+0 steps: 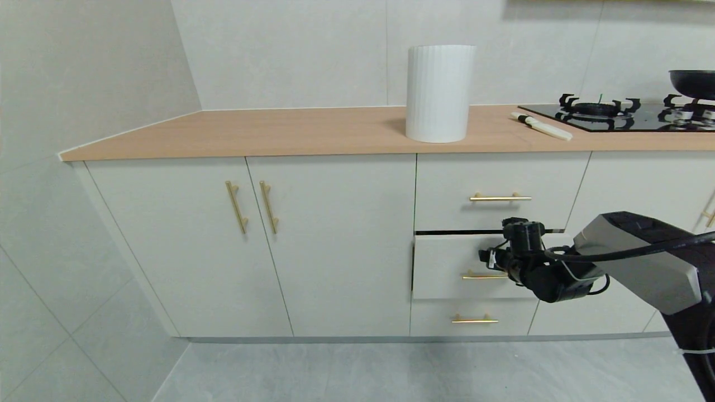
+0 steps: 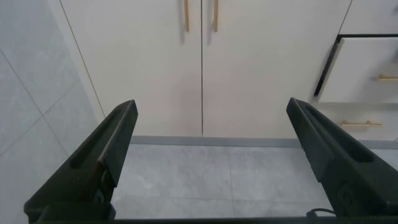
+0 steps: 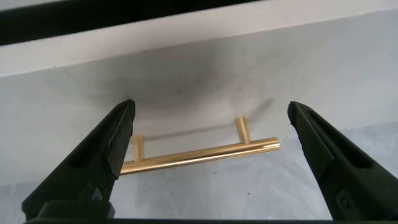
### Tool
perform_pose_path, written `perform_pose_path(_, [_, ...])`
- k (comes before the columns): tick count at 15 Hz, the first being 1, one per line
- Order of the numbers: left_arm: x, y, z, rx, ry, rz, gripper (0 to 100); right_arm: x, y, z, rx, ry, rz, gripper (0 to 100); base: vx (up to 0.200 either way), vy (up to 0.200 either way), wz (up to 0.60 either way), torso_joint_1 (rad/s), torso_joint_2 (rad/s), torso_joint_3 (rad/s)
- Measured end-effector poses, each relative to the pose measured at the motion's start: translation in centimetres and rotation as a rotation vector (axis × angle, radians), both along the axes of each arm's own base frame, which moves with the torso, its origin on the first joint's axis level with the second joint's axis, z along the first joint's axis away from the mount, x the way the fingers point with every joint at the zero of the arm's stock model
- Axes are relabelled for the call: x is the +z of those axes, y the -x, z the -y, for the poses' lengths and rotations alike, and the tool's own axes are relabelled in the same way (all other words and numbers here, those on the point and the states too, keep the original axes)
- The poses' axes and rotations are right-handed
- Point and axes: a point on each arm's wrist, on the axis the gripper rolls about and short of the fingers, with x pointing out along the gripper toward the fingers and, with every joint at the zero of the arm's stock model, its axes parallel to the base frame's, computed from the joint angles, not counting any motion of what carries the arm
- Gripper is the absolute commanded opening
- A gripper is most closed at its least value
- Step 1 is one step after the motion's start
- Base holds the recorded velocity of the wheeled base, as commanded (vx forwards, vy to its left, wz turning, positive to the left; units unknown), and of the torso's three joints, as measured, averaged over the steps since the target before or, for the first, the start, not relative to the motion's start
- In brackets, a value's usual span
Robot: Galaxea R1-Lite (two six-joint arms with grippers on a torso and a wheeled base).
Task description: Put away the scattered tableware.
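A white-handled utensil (image 1: 540,126) lies on the wooden counter (image 1: 279,131) beside the hob. Left of it stands a tall white ribbed holder (image 1: 439,93). Below, the middle drawer (image 1: 447,262) is pulled out a little, with a dark gap above its front. My right gripper (image 1: 494,259) is open just in front of that drawer's gold handle (image 3: 199,155), with the fingers (image 3: 112,149) spread to either side of it and not touching it. My left gripper (image 2: 211,107) hangs open and empty low down, facing the cabinet doors (image 2: 202,62) and the floor.
A black gas hob (image 1: 614,114) with a dark pan (image 1: 695,82) takes up the counter's right end. The top drawer (image 1: 500,190) and bottom drawer (image 1: 475,318) are closed. Two closed cabinet doors (image 1: 251,245) stand to the left, a wall beyond them.
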Motion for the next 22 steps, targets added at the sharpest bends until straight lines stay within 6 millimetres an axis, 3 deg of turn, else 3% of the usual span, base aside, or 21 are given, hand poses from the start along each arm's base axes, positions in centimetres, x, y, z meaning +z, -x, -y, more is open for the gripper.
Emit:
perform_pose_path(13, [0.0, 0.0, 0.0, 0.000, 0.000, 0.000, 100, -0.3, -2.2, 0.5, -0.034, -0.049, 0.062, 100, 0.000, 0.000, 0.00, 0.000, 0.00, 0.000])
perform_pose_path(18, [0.0, 0.0, 0.0, 0.000, 0.000, 0.000, 100, -0.4, -1.9, 0.5, -0.042, -0.044, 0.056, 100, 0.000, 0.000, 0.00, 0.000, 0.00, 0.000])
perform_pose_path(22, [0.0, 0.0, 0.0, 0.000, 0.000, 0.000, 100, 0.7, -0.4, 0.3, -0.040, -0.036, 0.035, 100, 0.000, 0.000, 0.00, 0.000, 0.00, 0.000])
